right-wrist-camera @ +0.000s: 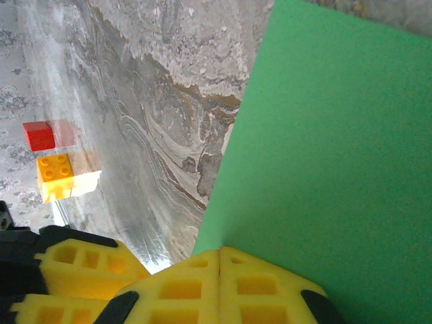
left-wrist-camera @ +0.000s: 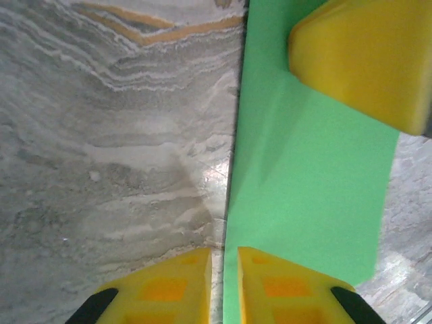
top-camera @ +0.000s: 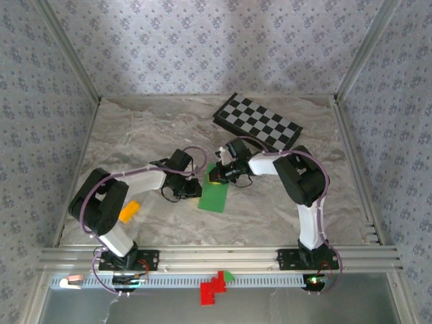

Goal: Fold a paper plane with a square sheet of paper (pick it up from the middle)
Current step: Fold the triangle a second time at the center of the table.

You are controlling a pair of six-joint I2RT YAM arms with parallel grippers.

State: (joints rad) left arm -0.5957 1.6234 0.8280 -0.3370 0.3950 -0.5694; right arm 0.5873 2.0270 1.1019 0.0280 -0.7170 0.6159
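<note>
green paper (top-camera: 214, 197), checkerboard (top-camera: 257, 122) behind, orange block (top-camera: 129, 210) left

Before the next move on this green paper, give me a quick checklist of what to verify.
1. Green paper lying on the table: ok.
2. Right gripper shut, at the paper's far end: ok.
3. Left gripper at the paper's left edge, narrow gap between fingers: ok.
4. Paper actually pinched by either gripper: cannot tell.
5. Checkerboard apart from the paper: ok.
</note>
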